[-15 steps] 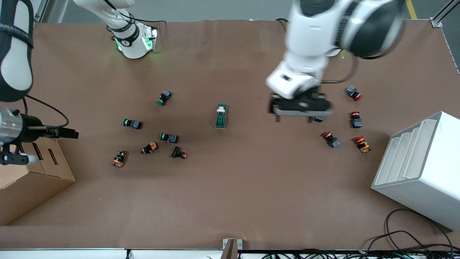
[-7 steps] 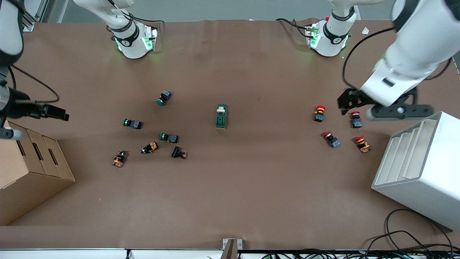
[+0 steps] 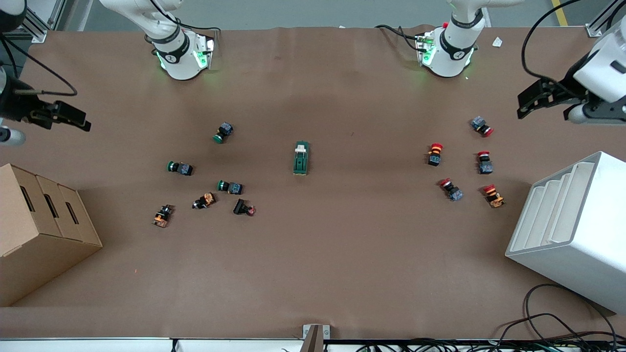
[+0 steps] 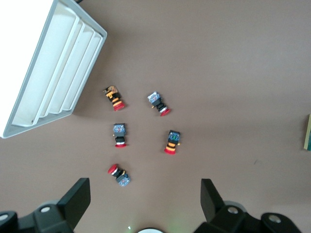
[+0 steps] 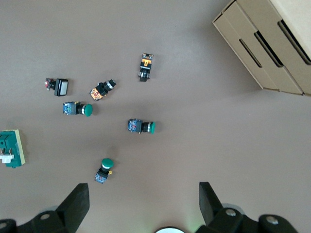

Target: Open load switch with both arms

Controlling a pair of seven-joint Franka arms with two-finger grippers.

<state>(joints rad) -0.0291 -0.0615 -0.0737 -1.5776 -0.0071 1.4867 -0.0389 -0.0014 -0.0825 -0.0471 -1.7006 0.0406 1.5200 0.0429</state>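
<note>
The load switch [image 3: 301,158], a dark-green block with a cream lever at the end toward the robot bases, lies alone at the table's middle. It also shows at the edge of the right wrist view [image 5: 10,148], and a sliver of it [image 4: 308,132] in the left wrist view. My left gripper [image 3: 562,100] hangs open and high over the left arm's end of the table, above the red buttons, with nothing between its fingers [image 4: 77,199]. My right gripper [image 3: 49,117] hangs open and empty over the right arm's end, its fingers [image 5: 77,201] spread wide.
Several green and orange push buttons [image 3: 205,188] lie scattered toward the right arm's end, and several red ones [image 3: 464,166] toward the left arm's end. A cardboard box [image 3: 44,230] and a white slotted rack [image 3: 572,230] stand at the two ends. Cables trail at the front edge.
The left arm has swung away from the table's middle to its own end. The right gripper has drifted toward the bases' side. The load switch has not moved.
</note>
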